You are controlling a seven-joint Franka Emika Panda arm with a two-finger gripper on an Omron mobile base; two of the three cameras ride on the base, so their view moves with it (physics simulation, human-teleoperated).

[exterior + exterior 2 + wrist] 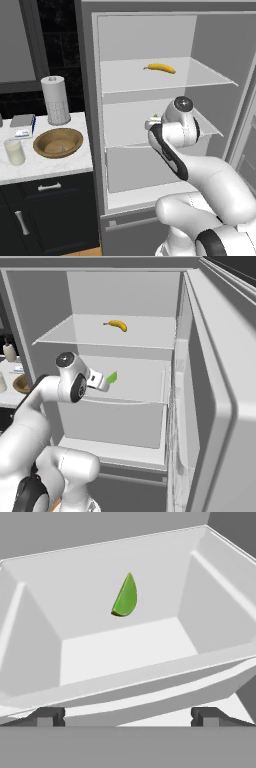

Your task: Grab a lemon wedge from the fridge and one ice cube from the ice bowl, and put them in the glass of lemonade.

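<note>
A white robot arm is reaching into the open fridge [95, 100] in a rendered kitchen, its gripper [127, 716] pointing at the middle shelf [145, 388] with its two dark fingertips [46, 716] spread wide and gripping nothing. The lemon wedge [125, 596], more green than yellow, is lying on that shelf just ahead of the gripper and apart from it; in the hand view it is sitting above and between the fingertips, pointed end up. From the right base view the wedge [112, 377] is showing just past the front of the hand. A banana [160, 68] is resting on the shelf above, well clear of the arm. The fridge door [220, 406] is standing open at the right. To the left of the fridge, a white counter [50, 165] is carrying the ice bowl [58, 142], brown and shallow, with the glass [14, 151] of pale lemonade near it at the left. A paper-towel roll [55, 100] is standing upright behind the bowl, and a small box [23, 125] is lying beside it.
</note>
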